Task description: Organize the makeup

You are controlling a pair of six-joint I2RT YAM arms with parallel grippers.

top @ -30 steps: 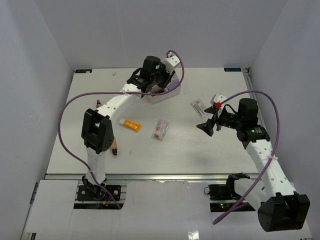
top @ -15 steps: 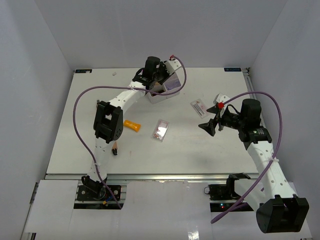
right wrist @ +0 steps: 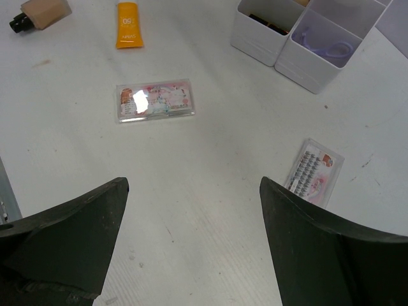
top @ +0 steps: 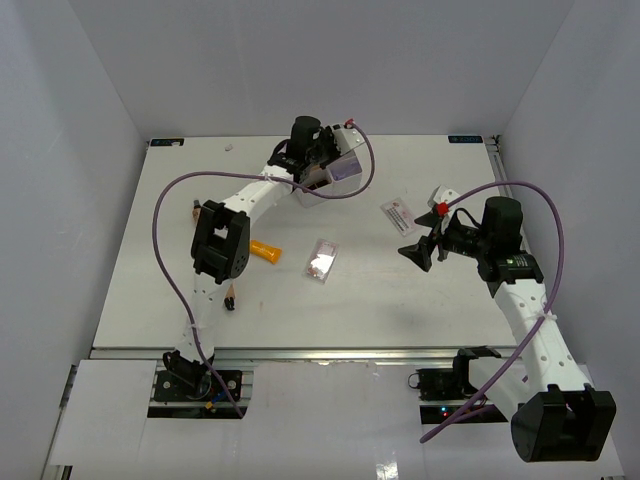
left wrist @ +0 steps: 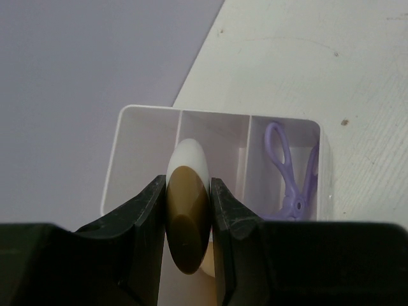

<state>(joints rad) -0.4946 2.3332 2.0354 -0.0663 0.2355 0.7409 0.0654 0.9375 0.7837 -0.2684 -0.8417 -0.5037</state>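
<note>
So the left tool point(left wrist: 189, 191) is clamped on a beige sponge point(left wrist: 187, 223), white box point(left wrist: 137, 127) right under it; right tool point(right wrist: 192, 185) hangs wide open, pink palette point(right wrist: 155, 100) ahead.

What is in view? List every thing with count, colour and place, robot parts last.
box: one, white, with compartments, far middle of the table.
looped tool: one, purple, in an end compartment of the box.
sponge: one, tan and white, egg-shaped, held above the box.
tube: one, orange, lying beside the left arm.
palette: one, clear pink, mid-table.
packet: one, white and red, right of the box.
bottles: two, tan with dark caps, near the tube.
table: one, white.
left gripper: black, shut on the sponge.
right gripper: black, open, over the table between palette and packet.
</note>
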